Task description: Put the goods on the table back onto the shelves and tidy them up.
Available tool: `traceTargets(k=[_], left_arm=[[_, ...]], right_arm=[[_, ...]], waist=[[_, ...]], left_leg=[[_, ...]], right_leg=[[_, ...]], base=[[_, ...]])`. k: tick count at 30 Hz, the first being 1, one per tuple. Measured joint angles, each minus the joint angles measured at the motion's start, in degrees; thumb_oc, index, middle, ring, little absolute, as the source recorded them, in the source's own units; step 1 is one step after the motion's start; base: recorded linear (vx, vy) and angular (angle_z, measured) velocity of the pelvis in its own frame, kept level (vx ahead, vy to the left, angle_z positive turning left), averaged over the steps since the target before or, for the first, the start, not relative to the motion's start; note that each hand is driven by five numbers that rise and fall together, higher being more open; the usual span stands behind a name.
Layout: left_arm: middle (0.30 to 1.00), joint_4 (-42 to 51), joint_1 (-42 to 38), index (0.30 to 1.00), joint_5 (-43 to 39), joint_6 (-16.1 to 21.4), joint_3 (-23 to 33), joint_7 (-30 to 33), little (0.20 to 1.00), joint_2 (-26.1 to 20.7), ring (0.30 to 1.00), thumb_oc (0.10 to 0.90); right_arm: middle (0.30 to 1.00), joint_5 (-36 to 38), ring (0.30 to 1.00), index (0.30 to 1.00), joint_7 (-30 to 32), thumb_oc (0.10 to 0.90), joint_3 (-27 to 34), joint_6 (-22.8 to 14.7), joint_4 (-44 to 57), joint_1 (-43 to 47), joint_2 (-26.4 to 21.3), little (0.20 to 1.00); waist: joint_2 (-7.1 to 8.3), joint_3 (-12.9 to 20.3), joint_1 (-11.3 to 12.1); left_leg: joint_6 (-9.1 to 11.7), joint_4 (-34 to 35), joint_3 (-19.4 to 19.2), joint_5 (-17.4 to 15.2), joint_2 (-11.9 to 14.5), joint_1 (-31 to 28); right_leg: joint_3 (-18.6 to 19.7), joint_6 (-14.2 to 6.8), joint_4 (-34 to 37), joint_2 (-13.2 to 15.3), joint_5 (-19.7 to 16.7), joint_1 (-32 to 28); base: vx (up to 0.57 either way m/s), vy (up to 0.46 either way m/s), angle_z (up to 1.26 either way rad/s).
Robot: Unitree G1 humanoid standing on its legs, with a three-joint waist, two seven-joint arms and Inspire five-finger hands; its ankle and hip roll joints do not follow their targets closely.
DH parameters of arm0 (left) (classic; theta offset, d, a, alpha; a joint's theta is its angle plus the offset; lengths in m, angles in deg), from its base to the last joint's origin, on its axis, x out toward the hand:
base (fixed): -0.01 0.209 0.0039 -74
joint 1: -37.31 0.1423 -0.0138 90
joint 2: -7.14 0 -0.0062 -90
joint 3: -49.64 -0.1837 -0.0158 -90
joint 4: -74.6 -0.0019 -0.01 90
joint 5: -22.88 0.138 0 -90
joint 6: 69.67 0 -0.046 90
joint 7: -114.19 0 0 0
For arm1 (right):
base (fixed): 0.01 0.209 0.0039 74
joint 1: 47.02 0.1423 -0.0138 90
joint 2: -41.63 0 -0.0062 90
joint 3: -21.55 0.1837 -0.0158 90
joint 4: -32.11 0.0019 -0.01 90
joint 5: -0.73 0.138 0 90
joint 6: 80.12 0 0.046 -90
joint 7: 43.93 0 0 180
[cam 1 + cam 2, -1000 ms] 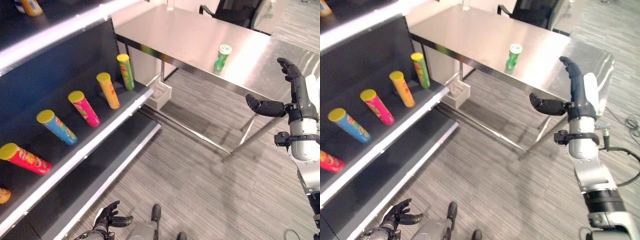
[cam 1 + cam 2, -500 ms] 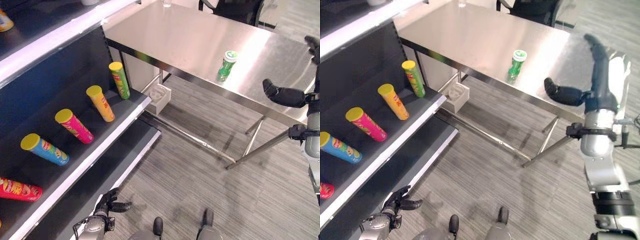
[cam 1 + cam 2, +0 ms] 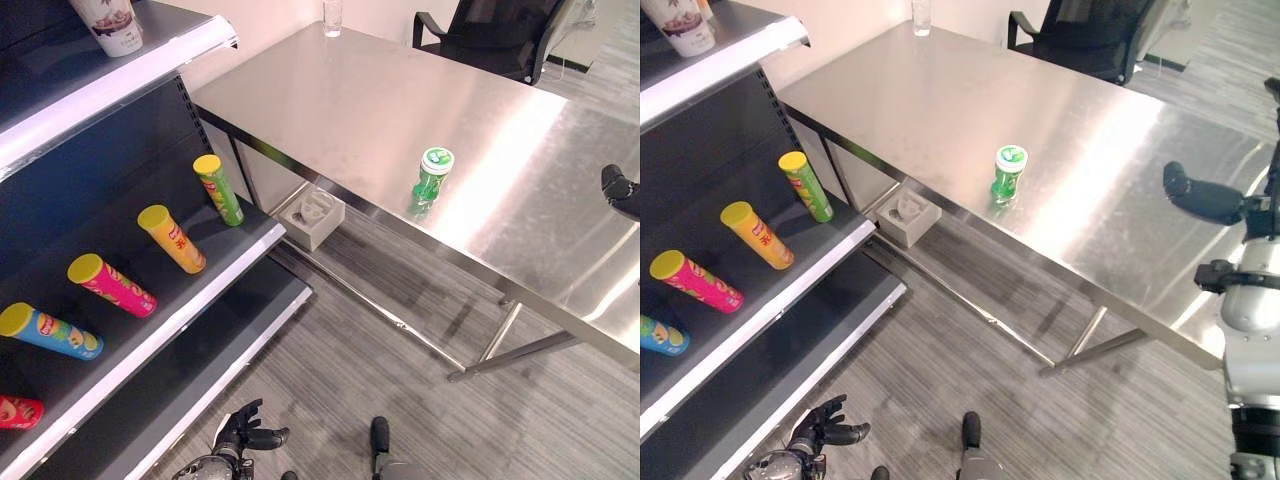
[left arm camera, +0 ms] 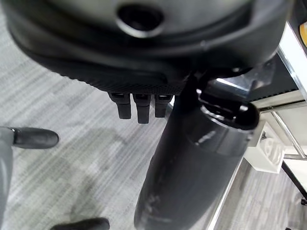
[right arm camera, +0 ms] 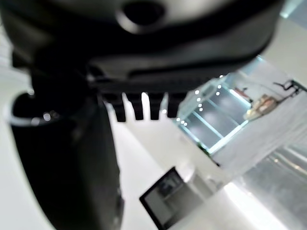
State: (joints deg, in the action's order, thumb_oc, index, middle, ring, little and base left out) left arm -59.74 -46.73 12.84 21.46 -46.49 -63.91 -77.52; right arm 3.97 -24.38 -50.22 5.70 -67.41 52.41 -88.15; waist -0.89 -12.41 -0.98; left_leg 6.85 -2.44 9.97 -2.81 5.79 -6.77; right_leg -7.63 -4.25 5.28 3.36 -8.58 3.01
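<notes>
Standing upright on the tabletop (image 3: 330, 90), the green jar (image 3: 431, 175) sits near its front edge. Well right of the jar, the right hand (image 3: 1205, 197) hovers released, fingers straight. Far below the jar, the left hand (image 3: 243, 432) hangs relaxed beside the shelf (image 3: 215, 265) of tubes (image 3: 172, 239).

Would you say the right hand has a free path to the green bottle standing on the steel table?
Probably yes. The right hand hangs open above the steel table, off to one side of the green bottle, and the tabletop between them is bare. It may need to come closer.
</notes>
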Motion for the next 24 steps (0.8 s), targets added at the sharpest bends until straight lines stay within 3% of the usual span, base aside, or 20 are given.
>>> traceTargets(k=[1,3,4,5,6,7,9,10,14,16,20,24], left_arm=[[0.900,0.44,0.13,0.900,-0.12,0.00,-0.03,-0.06,0.900,-1.15,0.900,0.800],[0.900,0.21,0.37,0.900,-0.66,-0.08,-0.11,-0.05,0.900,-2.14,0.900,0.800],[0.900,0.30,0.62,0.900,-1.03,-0.16,-0.15,-0.05,0.900,-2.61,0.900,0.800],[0.900,0.56,0.69,0.900,-1.14,-0.18,-0.31,-0.15,0.900,-2.84,0.900,0.800],[0.900,0.44,0.40,0.900,-1.12,-0.26,-0.74,-0.30,0.900,-2.95,0.900,0.800],[0.900,0.61,1.19,0.900,-1.35,-0.30,-1.19,-0.96,0.900,-2.98,0.900,0.800],[0.900,0.47,1.85,0.900,-1.13,-0.43,-2.23,-1.24,0.900,-3.31,0.900,0.800],[0.900,0.33,2.26,0.900,-1.12,-0.51,-2.50,-1.25,0.900,-3.28,0.900,0.800],[0.900,0.44,2.58,0.900,-1.06,-0.50,-2.65,-1.47,0.900,-3.28,0.900,0.800],[0.900,0.61,2.42,0.900,-1.07,-0.29,-2.54,-1.31,0.900,-3.62,0.900,0.800],[0.900,1.32,2.03,0.900,-1.09,0.07,-0.72,-1.16,0.900,-4.71,0.900,0.800],[0.900,1.61,1.57,0.900,-1.12,0.32,0.14,-1.09,0.900,-5.50,0.900,0.800]], right_arm=[[0.900,1.23,0.900,0.900,-1.17,0.800,-0.06,-0.04,-0.43,0.00,0.00,0.900],[0.900,2.48,0.900,0.900,-1.83,0.800,-0.08,-0.77,-0.43,0.26,-0.15,0.900],[0.900,3.20,0.900,0.900,-1.88,0.800,-0.12,-1.06,-0.55,0.36,-0.20,0.900],[0.900,4.48,0.900,0.900,-1.89,0.800,-0.10,-1.10,-1.05,0.40,-0.22,0.900],[0.900,4.78,0.900,0.900,-1.98,0.800,-0.16,-1.05,-1.46,0.39,-0.13,0.900],[0.900,4.84,0.900,0.900,-2.57,0.800,-1.30,-0.95,-1.70,1.37,-0.12,0.900],[0.900,4.86,0.900,0.900,-3.44,0.800,-2.90,-0.96,-1.02,2.09,-0.07,0.900],[0.900,4.95,0.900,0.900,-3.89,0.800,-3.82,-1.08,-0.57,2.17,1.09,0.900],[0.900,5.10,0.900,0.900,-4.43,0.800,-4.65,-1.06,-0.52,1.85,3.08,0.900],[0.900,5.57,0.900,0.900,-4.56,0.800,-5.73,-1.05,-0.48,1.85,3.20,0.900],[0.900,6.81,0.900,0.900,-6.25,0.800,-8.49,-1.00,-0.76,1.83,3.38,0.900],[0.900,6.83,0.900,0.900,-8.07,0.800,-11.50,-0.97,-0.80,2.26,4.39,0.900]], waist=[[1.67,-0.35,0.56],[2.62,-0.49,2.21],[3.83,-1.01,2.87],[4.39,-1.39,3.41],[4.68,-1.52,3.36],[3.73,-1.01,3.77],[1.83,-0.70,3.64],[1.38,-0.68,3.55],[0.76,-0.32,2.87],[0.51,-0.02,2.82],[0.73,0.56,2.45],[1.25,0.47,4.65]], left_leg=[[0.97,-6.01,0.17,-0.59,-0.83,2.25],[1.62,-12.84,-0.14,-1.12,-0.80,5.43],[1.41,-16.79,-1.17,-2.70,-0.96,8.71],[-0.28,-15.66,-4.84,-3.82,-1.45,11.37],[-0.88,-11.41,-5.66,-3.82,-1.90,11.68],[-1.46,-5.16,-6.31,-3.43,-2.89,12.19],[-2.28,-0.58,-6.35,-1.55,-3.07,11.98],[-3.93,1.88,-5.71,1.58,-3.53,10.91],[-5.02,7.84,-8.45,6.50,-4.91,7.60],[-5.90,7.66,-9.82,6.76,-6.27,7.52],[-7.44,7.55,-10.10,6.65,-7.88,7.57],[-7.43,7.53,-9.59,6.65,-7.72,7.49]], right_leg=[[-0.25,1.01,0.00,0.41,0.19,-0.63],[-1.42,2.48,0.00,0.24,0.19,-1.15],[-1.70,4.62,0.07,0.47,0.98,-1.48],[-2.60,4.40,0.06,0.97,1.19,-1.35],[-3.17,4.12,0.13,1.43,1.40,-1.02],[-3.00,3.46,0.08,0.92,1.22,-0.36],[-2.89,3.49,0.09,-0.39,1.27,-0.23],[-2.55,3.74,0.07,-0.68,1.43,-0.15],[-0.74,1.48,0.07,1.07,1.33,-0.12],[0.20,-0.08,0.06,2.46,1.18,0.17],[0.21,-0.83,0.04,4.15,1.10,0.14],[0.21,-0.99,0.04,3.98,0.99,-0.17]], base=[[-0.05,-0.080,0.30],[0.00,-0.037,0.24],[0.09,0.085,0.42],[0.14,0.134,0.51],[0.09,0.163,0.28],[0.10,0.172,0.01],[0.07,0.116,-0.18],[0.08,0.103,-0.18],[0.07,0.141,-0.25],[0.04,0.097,-0.21],[0.03,0.064,0.03],[0.02,0.027,0.10]])
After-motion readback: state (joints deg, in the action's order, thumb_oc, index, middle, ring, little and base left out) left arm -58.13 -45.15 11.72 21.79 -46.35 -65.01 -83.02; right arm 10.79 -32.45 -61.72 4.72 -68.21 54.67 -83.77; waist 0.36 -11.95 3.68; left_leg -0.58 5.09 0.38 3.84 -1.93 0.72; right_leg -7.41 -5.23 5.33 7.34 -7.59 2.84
